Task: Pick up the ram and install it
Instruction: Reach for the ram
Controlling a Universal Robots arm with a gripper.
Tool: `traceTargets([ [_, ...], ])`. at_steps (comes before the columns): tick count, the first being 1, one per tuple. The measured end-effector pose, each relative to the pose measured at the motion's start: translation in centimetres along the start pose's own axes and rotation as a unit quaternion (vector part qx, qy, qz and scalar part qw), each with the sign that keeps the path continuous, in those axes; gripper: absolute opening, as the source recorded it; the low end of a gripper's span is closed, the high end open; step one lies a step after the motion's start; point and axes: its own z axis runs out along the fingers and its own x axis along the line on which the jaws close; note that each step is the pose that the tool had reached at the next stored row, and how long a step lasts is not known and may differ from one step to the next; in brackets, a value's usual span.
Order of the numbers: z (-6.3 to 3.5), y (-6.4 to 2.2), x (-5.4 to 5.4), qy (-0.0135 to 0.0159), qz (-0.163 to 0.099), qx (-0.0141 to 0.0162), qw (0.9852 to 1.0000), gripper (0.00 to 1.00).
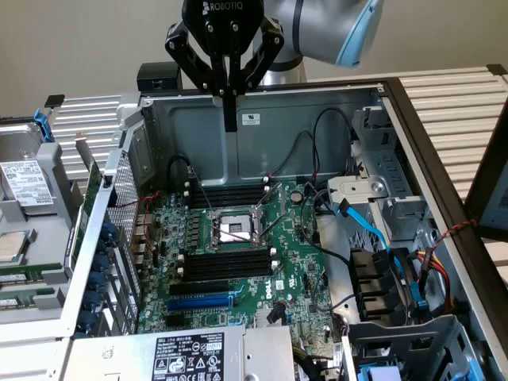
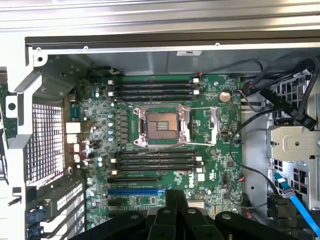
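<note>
The black three-link gripper point(image 1: 230, 123) hangs clenched, its fingers pressed flat against each other, above the far side of an open grey sheet-metal computer case point(image 1: 278, 131). In the wrist view the gripper point(image 2: 175, 197) sits over the near edge of the green motherboard point(image 2: 215, 160). Below it, the motherboard point(image 1: 294, 274) lies flat in the case, with a square silver processor socket point(image 1: 230, 230) between rows of long black slots point(image 1: 226, 262).

What looks like the ram point(image 1: 28, 275), a long thin green circuit-board stick, lies flat outside the case at the exterior view's left edge, well apart from the gripper.

The case rests on a pale ribbed metal bench point(image 1: 452, 95). A plain beige wall point(image 1: 79, 40) stands behind.
</note>
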Motion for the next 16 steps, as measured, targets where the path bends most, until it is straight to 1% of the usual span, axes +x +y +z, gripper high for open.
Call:
traceTargets([
  [6,0.00,0.00,0.0,0.0001,0.000,0.0011,1.0000,0.11],
  [8,0.00,-0.03,0.3,0.0001,0.000,0.0011,1.0000,0.11],
  [16,-0.05,-0.30,3.8,-0.0002,0.000,0.0010,1.0000,0.11],
])
